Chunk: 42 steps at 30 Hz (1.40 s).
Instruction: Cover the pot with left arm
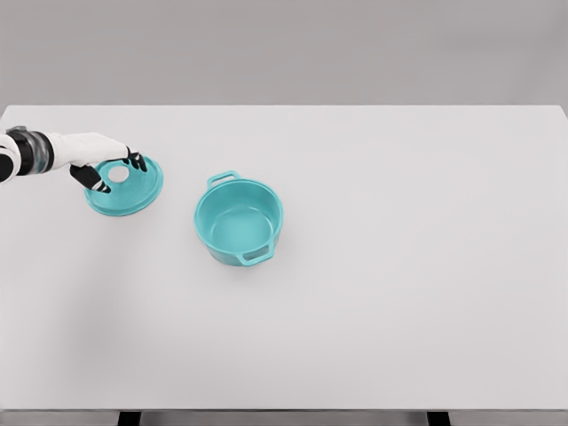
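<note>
Upper left: left hand (111,167) is open around lid's knob; next, grip lid and carry it rightward over open pot (239,220).

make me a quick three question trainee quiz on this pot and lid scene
1. True or false: the round teal lid sits on the teal two-handled pot.
2. Which hand is at the lid's white knob? A left hand B right hand
3. What is inside the pot?

Key: 1 false, the lid is apart, to the pot's left. 2 A. 3 nothing, it is open and empty on the white table.
</note>
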{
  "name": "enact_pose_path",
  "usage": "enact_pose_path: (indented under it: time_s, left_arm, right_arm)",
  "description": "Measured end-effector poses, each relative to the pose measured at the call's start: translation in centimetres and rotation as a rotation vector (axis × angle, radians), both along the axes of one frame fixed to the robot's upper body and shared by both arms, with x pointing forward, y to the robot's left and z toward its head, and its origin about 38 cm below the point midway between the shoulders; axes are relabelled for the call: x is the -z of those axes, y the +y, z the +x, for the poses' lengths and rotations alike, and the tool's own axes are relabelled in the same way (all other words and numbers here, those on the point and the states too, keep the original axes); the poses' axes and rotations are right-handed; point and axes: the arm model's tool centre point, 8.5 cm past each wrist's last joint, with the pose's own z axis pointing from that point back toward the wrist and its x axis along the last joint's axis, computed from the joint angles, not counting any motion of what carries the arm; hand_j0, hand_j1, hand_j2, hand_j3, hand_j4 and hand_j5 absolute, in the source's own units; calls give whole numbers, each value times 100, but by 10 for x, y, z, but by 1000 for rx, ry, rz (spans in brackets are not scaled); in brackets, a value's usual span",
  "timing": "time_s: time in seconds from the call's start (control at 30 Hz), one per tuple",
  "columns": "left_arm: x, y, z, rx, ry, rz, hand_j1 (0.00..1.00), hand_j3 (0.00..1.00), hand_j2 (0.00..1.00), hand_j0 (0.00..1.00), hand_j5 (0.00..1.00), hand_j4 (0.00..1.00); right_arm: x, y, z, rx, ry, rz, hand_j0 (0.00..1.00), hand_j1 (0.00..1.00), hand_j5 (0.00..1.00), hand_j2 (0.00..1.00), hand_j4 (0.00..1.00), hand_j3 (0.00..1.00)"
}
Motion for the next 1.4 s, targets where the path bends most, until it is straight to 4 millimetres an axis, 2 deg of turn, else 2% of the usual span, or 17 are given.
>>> enact_pose_path:
  time_s: [0.37,0.5,0.8,1.4]
  left_arm:
    - [1,-1,2,-20,-3,-8,69,69,69,69,69,69]
    - [0,-2,2,-19,-5,1,61,61,61,61,61,61]
    - [1,0,2,-22,-6,6,51,51,51,51,51,51]
    - [-8,3,1,12,-17,19,48,48,48,48,48,48]
  right_arm:
    - [0,0,0,0,0,0,100,100,100,100,100,100]
    - [0,0,0,0,0,0,100,100,100,100,100,100]
    - [0,0,0,0,0,0,100,100,100,100,100,100]
    - [0,0,0,0,0,0,100,100,100,100,100,100]
